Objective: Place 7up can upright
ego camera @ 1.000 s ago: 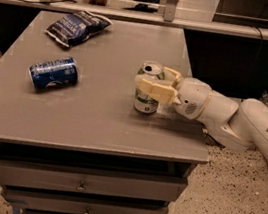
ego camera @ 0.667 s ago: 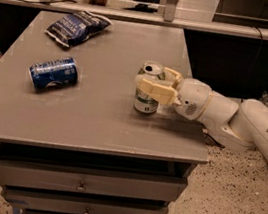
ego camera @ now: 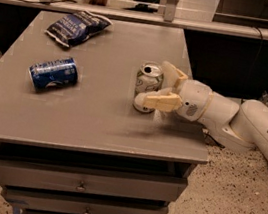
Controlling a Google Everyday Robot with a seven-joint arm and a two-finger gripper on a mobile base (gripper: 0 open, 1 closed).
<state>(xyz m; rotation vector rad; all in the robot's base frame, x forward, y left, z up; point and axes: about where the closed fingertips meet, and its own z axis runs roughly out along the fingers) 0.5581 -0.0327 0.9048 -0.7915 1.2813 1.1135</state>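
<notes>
Upright 7up can [ego camera: 148, 87] mid-table [ego camera: 96, 121], between the spread fingers of the end effector [ego camera: 151, 82], centre frame.

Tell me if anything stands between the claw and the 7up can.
Nothing visible does. The claw is right at the 7up can, which stands upright on the table. The blue can and the snack bag lie well apart from it.

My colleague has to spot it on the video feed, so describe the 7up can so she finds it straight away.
On the grey table, near its right edge, the 7up can stands upright with the robot's gripper around it. It is whitish-silver with green markings, while the blue can lies on its side further left in the view.
</notes>
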